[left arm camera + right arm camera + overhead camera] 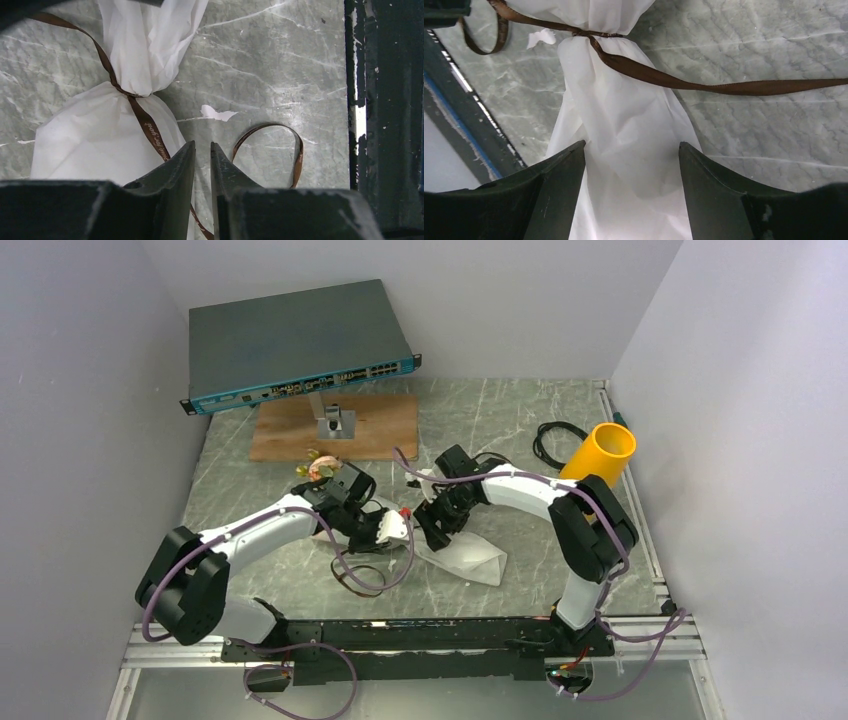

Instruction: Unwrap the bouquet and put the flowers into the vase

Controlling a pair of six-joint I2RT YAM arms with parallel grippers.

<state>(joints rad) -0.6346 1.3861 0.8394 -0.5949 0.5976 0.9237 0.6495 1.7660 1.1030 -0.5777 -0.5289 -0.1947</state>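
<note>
Pictured from above, mid-table: the bouquet (468, 558) on its side and tied shut, with pink roses (322, 468) toward 10 o'clock and the tail of the white paper sheet (624, 135) toward 4 o'clock. Flanked at 9 o'clock by the left gripper (202, 155) and at 3 o'clock by the right gripper (631, 145).

Through the left wrist camera: jaws drawn almost together, with only a slit of grey marble table (280, 60) between them and nothing visibly pinched. Above them, the brown ribbon (145, 122) knotted round the paper's neck at 11 o'clock and running down under the fingertips, with a loose loop at 2 o'clock beside a torn paper scrap (216, 113).

Through the right wrist camera: jaws spread wide to either side of the paper, clamping nothing, with a ribbon tail stretched off toward 3 o'clock.

Well apart at 2 o'clock on the table, near the right wall: the yellow-orange vase (600, 455), mouth open, beside a coiled black cable (555, 440). At 11 o'clock: a network switch (290, 340) on a stand over a wooden board (290, 430).
</note>
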